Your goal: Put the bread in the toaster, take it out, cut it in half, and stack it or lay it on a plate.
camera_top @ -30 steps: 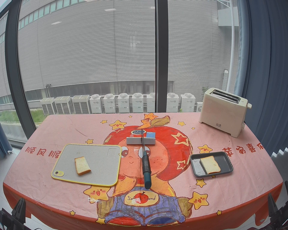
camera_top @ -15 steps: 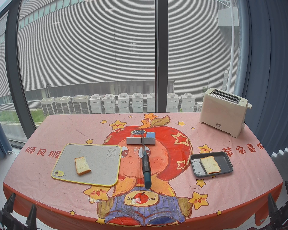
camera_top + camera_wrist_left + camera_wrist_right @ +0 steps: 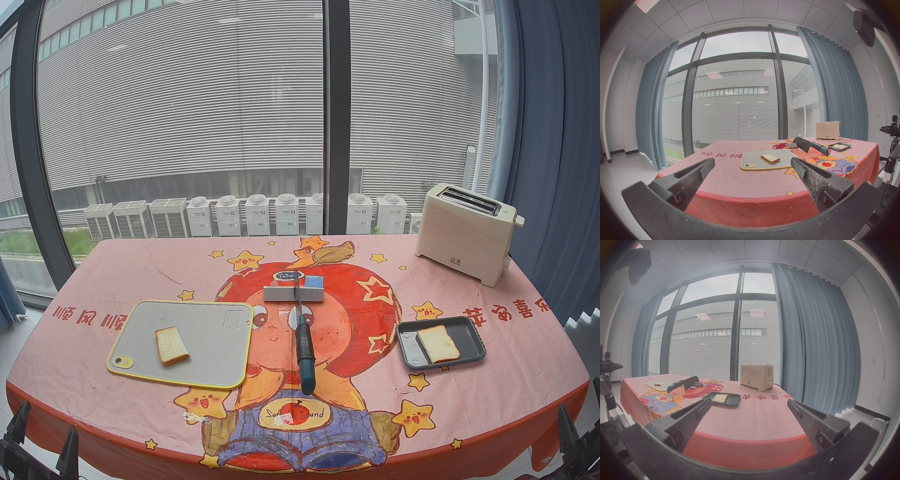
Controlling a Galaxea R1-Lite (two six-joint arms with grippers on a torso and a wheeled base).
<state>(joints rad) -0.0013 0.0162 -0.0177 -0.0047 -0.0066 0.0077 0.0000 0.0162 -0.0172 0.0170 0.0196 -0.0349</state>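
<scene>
Off the table (image 3: pixel 125 262) edge, left gripper (image 3: pixel 752 160) and right gripper (image 3: pixel 749 401) hung spread; we judged the bread half (image 3: pixel 172 345) on the cutting board (image 3: pixel 209 340) needed a gentle pinch.

You've got two tan square bread slices (image 3: pixel 171 345) on show: the first toward your left gripper (image 3: pixel 752 162), the second slice (image 3: pixel 437 344) toward your right gripper (image 3: pixel 749 402). One cream two-slot toaster (image 3: pixel 465 232). One teal-handled knife (image 3: pixel 304 350), one small grey knife rest (image 3: pixel 294 292). One grey yellow-edged cutting board (image 3: pixel 206 356), one dark rectangular tray (image 3: pixel 465 334). One pink cartoon-print tablecloth (image 3: pixel 512 375).
</scene>
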